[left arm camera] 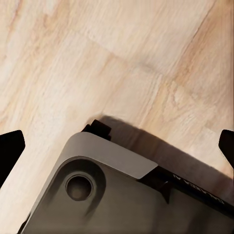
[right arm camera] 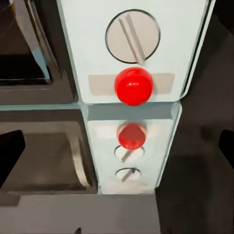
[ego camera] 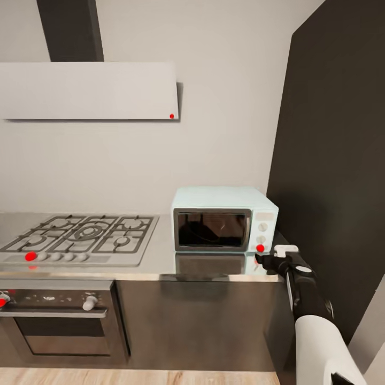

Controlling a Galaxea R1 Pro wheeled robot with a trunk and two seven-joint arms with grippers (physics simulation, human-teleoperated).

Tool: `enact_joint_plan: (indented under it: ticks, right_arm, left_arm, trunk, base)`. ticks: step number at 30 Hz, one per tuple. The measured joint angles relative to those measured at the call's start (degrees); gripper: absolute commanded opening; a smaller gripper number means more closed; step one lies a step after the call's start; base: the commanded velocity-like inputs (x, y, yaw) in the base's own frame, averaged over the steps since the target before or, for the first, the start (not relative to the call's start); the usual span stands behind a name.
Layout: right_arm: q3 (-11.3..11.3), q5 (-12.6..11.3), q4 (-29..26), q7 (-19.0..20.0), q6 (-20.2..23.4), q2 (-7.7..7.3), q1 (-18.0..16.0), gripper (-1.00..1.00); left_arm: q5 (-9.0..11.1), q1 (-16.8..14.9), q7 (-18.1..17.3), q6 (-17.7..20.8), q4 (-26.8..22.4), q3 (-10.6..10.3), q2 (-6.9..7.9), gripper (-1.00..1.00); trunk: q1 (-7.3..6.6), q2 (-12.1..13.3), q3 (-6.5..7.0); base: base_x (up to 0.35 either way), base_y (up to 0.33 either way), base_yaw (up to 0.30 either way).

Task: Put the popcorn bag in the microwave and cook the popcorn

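The pale mint-blue microwave [ego camera: 224,219] stands on the grey countertop [ego camera: 158,263] with its dark glass door shut. The popcorn bag and the popcorn are out of view; the glass gives back only reflections. My right gripper [ego camera: 266,260] hovers just in front of the red button [ego camera: 260,248] at the panel's lower right. In the right wrist view that button [right arm camera: 133,86] sits under a white knob [right arm camera: 132,37], and the right gripper [right arm camera: 117,146] is open, its fingertips [right arm camera: 10,153] far apart. My left gripper [left arm camera: 117,146] hangs open over the wooden floor [left arm camera: 122,53], with nothing in it.
A gas hob [ego camera: 80,238] lies left of the microwave, with a steel oven [ego camera: 59,321] below it and a hood [ego camera: 88,91] above. A tall dark cabinet [ego camera: 334,160] rises close on the right. The robot's base [left arm camera: 107,195] sits under the left gripper.
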Motion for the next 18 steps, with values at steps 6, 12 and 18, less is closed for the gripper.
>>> enact_joint_plan:
  ticks: [6, 12, 18]
  right_arm:
    - [-0.1, -0.1, 1.7, -0.1, -0.1, -1.46, 0.0, 1.00]
    - [0.0, -0.1, 2.2, -0.2, -0.1, -1.46, 0.0, 1.00]
    - [0.0, 0.0, 2.6, -0.5, -0.1, -1.02, 0.0, 1.00]
  left_arm:
    - [0.1, 0.0, 0.0, 0.0, 0.0, 0.0, 0.02, 1.00]
    - [0.1, 0.0, 0.0, 0.0, 0.0, 0.0, 0.02, 1.00]
    - [0.1, 0.0, 0.0, -0.1, 0.0, 0.0, 0.03, 1.00]
  trunk:
    - [0.01, 0.0, 0.00]
    - [0.01, 0.0, 0.00]
    - [0.02, 0.0, 0.00]
  base:
    - [0.165, -0.075, 0.000]
    - [0.123, -0.070, 0.000]
    - [0.053, -0.007, 0.000]
